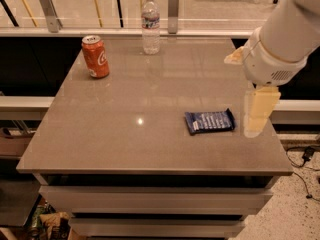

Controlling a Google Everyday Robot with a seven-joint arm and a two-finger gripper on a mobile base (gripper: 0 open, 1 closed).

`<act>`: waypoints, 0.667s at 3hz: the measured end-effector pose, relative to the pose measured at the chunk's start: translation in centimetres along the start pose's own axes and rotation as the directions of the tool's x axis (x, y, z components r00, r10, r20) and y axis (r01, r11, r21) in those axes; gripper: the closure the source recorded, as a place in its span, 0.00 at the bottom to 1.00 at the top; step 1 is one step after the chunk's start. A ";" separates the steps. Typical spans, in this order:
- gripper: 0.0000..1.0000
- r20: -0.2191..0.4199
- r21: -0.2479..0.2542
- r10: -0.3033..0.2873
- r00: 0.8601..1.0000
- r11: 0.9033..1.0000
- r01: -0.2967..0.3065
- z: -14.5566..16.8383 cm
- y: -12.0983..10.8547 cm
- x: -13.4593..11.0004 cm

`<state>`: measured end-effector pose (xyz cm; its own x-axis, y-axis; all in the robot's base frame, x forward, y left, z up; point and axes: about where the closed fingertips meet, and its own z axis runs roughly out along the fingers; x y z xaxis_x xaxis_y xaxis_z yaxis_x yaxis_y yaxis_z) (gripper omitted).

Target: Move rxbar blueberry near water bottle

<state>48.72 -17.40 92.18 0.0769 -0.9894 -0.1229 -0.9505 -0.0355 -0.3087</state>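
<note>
The rxbar blueberry (210, 121), a flat dark blue wrapper with white lettering, lies on the grey table (150, 134) at the front right. The water bottle (150, 24), clear with a white cap and a label band, stands upright at the table's far edge, centre. My gripper (241, 96) hangs on the white arm (282, 39) above the table's right edge, just right of the bar and not touching it. Its two cream fingers (259, 110) stand apart and hold nothing.
An orange soda can (95, 57) stands upright at the table's far left. A railing with metal posts (173, 4) runs behind the table. The table's right edge is directly below the arm. A dark shelf and clutter sit at the lower left.
</note>
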 end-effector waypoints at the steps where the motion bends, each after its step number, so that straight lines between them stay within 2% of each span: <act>1: 0.00 -0.002 -0.021 -0.036 0.999 0.999 0.036 2.5 -0.6 -0.3; 2: 0.00 -0.032 -0.028 -0.056 0.998 0.998 0.055 3.8 -1.6 0.0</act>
<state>51.40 -16.83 89.05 0.1201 -0.9899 -0.0754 -0.9529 -0.0937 -0.2886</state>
